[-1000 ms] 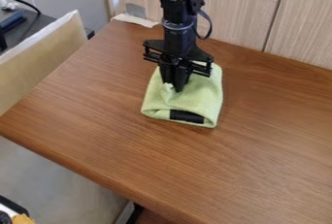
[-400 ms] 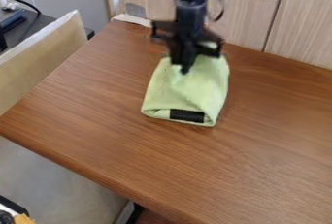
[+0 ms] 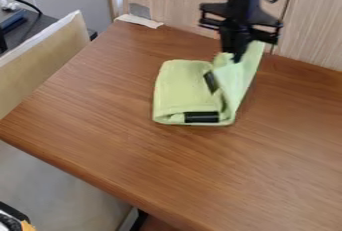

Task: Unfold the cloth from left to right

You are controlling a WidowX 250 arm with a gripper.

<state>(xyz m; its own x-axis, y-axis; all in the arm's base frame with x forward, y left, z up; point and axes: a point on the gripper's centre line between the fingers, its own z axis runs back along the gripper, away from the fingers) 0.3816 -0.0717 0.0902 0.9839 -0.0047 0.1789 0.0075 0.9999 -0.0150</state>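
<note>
the black gripper (image 3: 236, 60) hangs down from the top edge, right of the middle, its fingers close together on a raised part of the light green cloth (image 3: 182, 87). that held flap slants up from the cloth's right side to the fingertips, standing well above the tabletop, and its far edge pokes up to the right of the fingers. the rest of the cloth lies folded on the table (image 3: 133, 165), a little above the middle of the view, rounded at its corners. one black patch (image 3: 202, 117) sits flat along the near edge; a second black patch (image 3: 211, 82) shows tilted, next to the foot of the lifted flap. the table is brown wood grain, and behind it rises a pale wood panel (image 3: 180, 5) with a dark upright seam to the right. at the table's far left corner lies a whitish strip (image 3: 138, 20), with a small grey piece (image 3: 139, 10) upright just behind it. further left, a beige board (image 3: 40, 55) with a pale top edge slants beside the table.
</note>
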